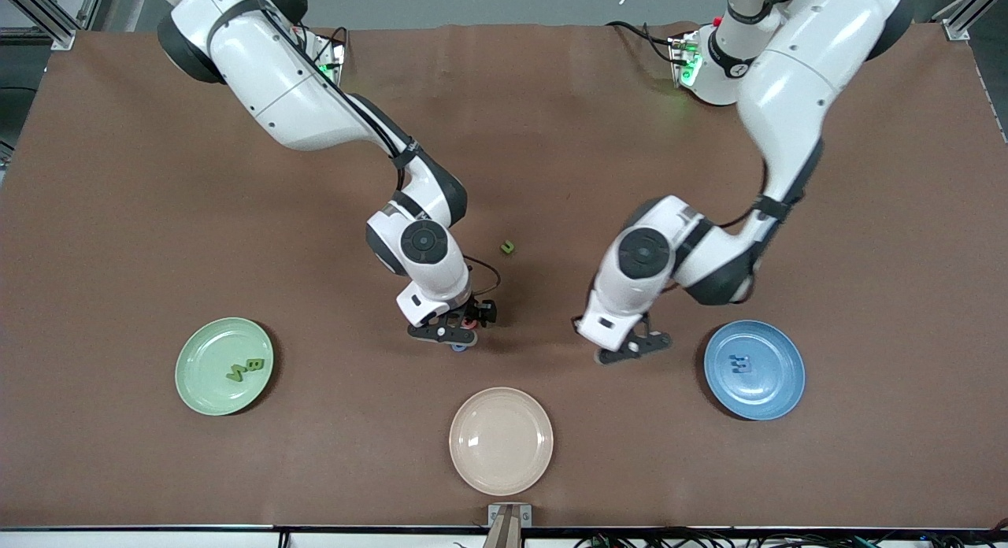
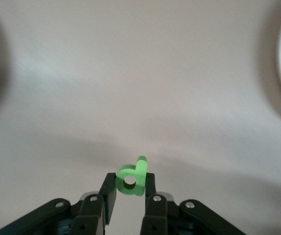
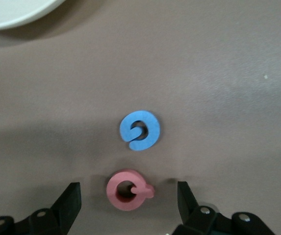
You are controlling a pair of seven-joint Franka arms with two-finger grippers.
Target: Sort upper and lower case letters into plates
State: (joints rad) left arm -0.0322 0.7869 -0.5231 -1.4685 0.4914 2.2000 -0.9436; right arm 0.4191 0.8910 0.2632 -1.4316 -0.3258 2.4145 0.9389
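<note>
My left gripper (image 2: 130, 179) is shut on a bright green lower case letter d (image 2: 139, 169). It hangs well above the brown cloth beside the blue plate (image 1: 776, 390); the front view shows the left gripper (image 1: 632, 349) but not the d. My right gripper (image 3: 128, 189) stands open, low over a pink round letter (image 3: 122, 197) that lies between its fingers untouched. A blue round letter (image 3: 139, 130) lies just past the pink one. The mint green plate (image 1: 203, 349) holds a green B (image 1: 256, 365) and another green letter (image 1: 235, 372). A blue letter (image 1: 740, 364) lies on the blue plate.
An empty cream-beige plate (image 1: 501, 440) sits nearest the front camera, between the two coloured plates. A small olive letter (image 1: 508, 248) lies on the cloth between the arms, farther from the camera than both grippers. Brown cloth covers the table.
</note>
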